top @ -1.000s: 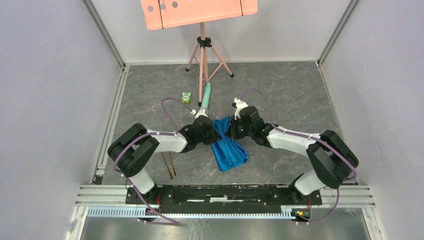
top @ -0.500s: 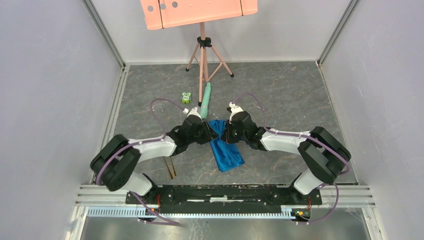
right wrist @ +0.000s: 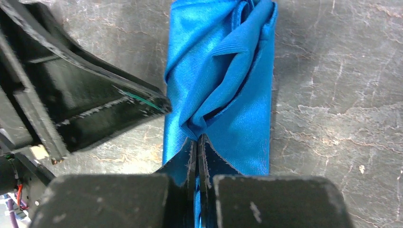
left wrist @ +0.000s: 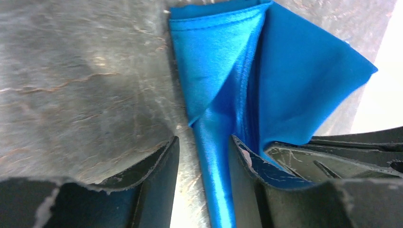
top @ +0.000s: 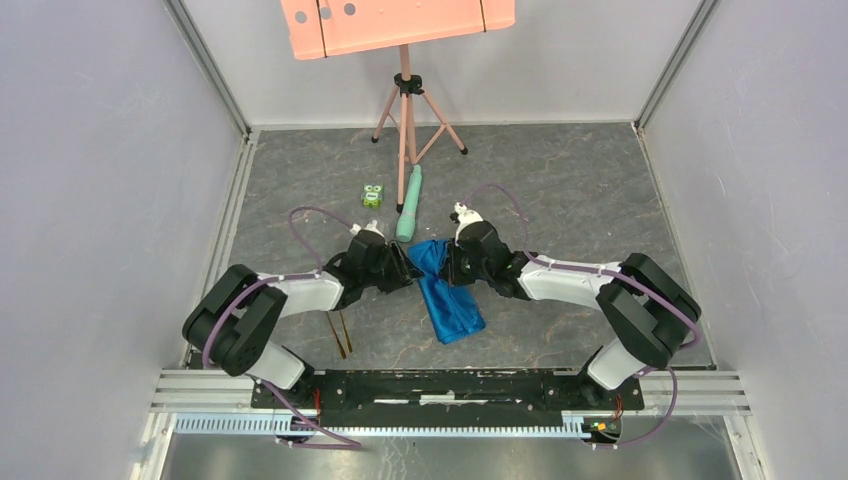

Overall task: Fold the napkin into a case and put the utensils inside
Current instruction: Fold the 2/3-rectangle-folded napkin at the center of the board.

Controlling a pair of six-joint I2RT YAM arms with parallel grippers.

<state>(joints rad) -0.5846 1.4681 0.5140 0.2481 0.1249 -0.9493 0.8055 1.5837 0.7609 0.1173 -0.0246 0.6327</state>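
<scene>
The grey marbled table top (top: 560, 190) fills the floor of the white-walled cell. At its far edge stands a pink tripod stand (top: 405, 110) carrying a salmon-pink flat board (top: 400, 25).

The 2 black-and-white arms reach inward from the near rail, the left arm (top: 290, 295) and the right arm (top: 580, 280) meeting at the middle of the table.

Between them lies the bright blue soft cloth napkin (top: 450, 300), folded into a long narrow band running from the grippers toward the near edge. Its far end is bunched and raised (right wrist: 223, 71).

The right gripper (right wrist: 197, 140) has its 2 fingers pressed together, pinching a fold of the napkin at its tips. The left gripper (left wrist: 203, 142) has its fingers parted. A thin strip of the blue cloth (left wrist: 228, 57) runs through the gap, and more of it lies beyond 1 finger.

A pale green tube (top: 409, 205) lies just beyond the napkin, by the tripod's feet.

The 2 thin gold-coloured utensils (top: 338, 332) lie side by side on the table under the left arm, apart from the napkin.

A small green toy (top: 373, 196) sits just left of the tube.
</scene>
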